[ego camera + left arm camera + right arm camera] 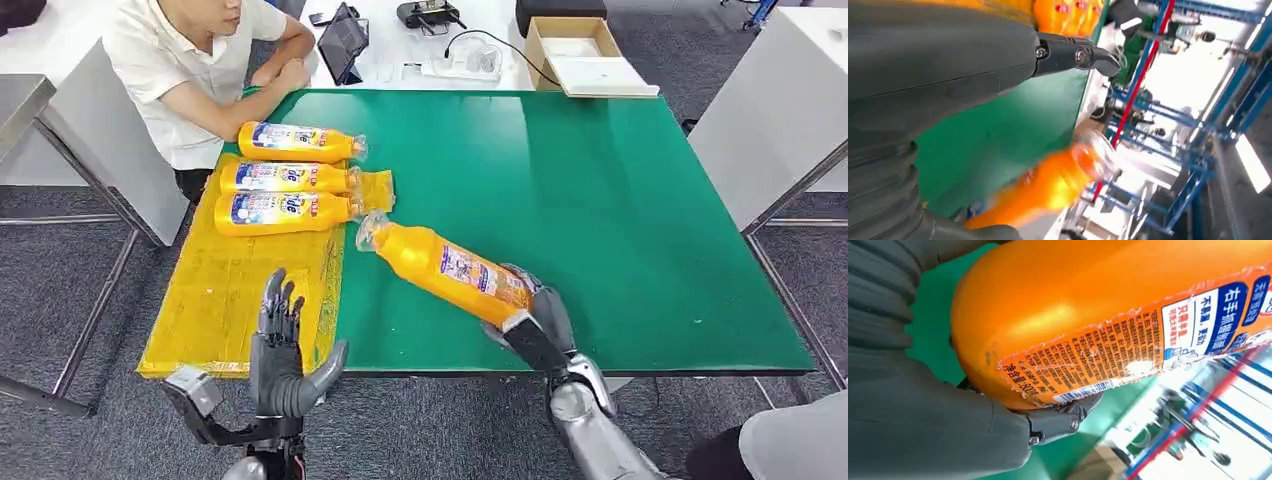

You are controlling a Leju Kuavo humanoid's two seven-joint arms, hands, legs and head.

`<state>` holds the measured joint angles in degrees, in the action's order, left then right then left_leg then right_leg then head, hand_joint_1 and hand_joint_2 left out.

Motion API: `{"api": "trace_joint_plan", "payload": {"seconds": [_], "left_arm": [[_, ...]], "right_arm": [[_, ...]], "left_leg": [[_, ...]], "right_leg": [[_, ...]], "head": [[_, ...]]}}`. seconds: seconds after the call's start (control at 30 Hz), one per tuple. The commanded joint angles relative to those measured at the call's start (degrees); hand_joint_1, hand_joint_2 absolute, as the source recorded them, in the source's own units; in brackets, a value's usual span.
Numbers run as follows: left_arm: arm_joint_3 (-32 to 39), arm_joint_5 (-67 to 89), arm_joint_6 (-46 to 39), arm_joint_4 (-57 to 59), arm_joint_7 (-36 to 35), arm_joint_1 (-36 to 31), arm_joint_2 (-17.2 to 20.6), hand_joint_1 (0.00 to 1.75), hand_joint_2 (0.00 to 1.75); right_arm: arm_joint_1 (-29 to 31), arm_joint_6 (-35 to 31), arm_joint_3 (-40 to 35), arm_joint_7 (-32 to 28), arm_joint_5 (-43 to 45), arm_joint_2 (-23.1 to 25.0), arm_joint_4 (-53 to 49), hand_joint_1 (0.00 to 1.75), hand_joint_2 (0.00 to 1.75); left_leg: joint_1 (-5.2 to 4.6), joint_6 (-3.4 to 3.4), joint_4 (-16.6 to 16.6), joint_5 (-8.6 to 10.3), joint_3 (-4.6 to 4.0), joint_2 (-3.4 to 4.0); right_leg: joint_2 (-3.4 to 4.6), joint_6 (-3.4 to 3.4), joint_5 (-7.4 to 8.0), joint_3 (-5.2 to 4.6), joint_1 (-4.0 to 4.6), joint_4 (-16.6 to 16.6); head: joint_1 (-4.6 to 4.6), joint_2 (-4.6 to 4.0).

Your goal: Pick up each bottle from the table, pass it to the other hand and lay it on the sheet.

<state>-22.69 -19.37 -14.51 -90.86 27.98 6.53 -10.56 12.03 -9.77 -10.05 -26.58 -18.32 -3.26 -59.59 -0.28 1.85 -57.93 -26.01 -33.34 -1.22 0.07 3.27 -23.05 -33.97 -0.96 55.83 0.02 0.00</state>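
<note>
**Bottle in my right hand, left hand waiting**

My right hand [530, 320] grips an orange bottle [445, 265] by its base, tilted, cap end pointing toward the yellow sheet [215, 300] above the green tabletop [600, 200]. My left hand [285, 350] is released, fingers spread upright at the sheet's near edge, well apart from the bottle. Three bottles [285, 178] lie side by side on the sheet's far end. A person [190, 60] sits beyond them.

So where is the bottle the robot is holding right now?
In the head view the held bottle is in the right robot hand, above the green table. It is right of the yellow sheet, cap end toward the three bottles lying there.
</note>
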Motion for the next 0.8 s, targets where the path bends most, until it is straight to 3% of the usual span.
{"api": "trace_joint_plan", "payload": {"seconds": [0.03,0.43,0.57,0.7,0.8], "left_arm": [[-0.57,-2.03,1.19,0.26,-0.09,-0.01,1.52,0.00,1.75],[-3.21,-2.26,4.17,0.96,-1.40,-1.13,2.84,0.00,1.75],[-4.72,-3.48,11.17,4.27,-3.58,-2.73,3.94,0.00,1.75],[-5.51,-0.48,14.25,7.65,-2.79,-5.88,3.92,0.00,1.75],[-5.43,-0.47,14.25,7.83,-2.79,-6.10,3.75,0.00,1.75]], "right_arm": [[-3.20,-1.13,3.39,-1.52,2.36,3.36,-7.74,1.75,1.75],[-2.82,-1.26,0.99,-1.78,1.41,4.14,-5.85,1.75,1.75],[-1.43,3.16,-5.05,-2.33,-1.06,4.72,-3.35,1.75,1.75],[-1.50,5.26,-11.76,-6.77,-0.80,7.64,-3.32,1.75,1.75],[-1.65,4.97,-11.95,-6.81,-0.85,7.75,-3.30,1.75,1.75]], "left_leg": [[0.04,-0.13,0.01,-0.11,0.24,0.22],[0.00,-0.14,0.05,-0.09,0.24,0.19],[0.00,-0.12,0.07,-0.05,0.23,0.23],[0.01,-0.14,0.08,-0.06,0.24,0.37],[-0.01,-0.11,0.07,-0.02,0.17,0.19]], "right_leg": [[0.09,-0.16,-0.06,0.21,0.06,-0.02],[0.08,-0.16,-0.05,0.18,0.04,-0.05],[0.11,-0.14,-0.01,0.15,0.03,-0.06],[0.25,-0.15,0.02,0.13,0.03,-0.06],[0.08,-0.12,0.00,0.10,0.01,-0.04]], "head": [[0.00,-0.02],[0.00,0.00],[0.00,0.00],[0.00,0.00],[0.00,-0.02]]}}
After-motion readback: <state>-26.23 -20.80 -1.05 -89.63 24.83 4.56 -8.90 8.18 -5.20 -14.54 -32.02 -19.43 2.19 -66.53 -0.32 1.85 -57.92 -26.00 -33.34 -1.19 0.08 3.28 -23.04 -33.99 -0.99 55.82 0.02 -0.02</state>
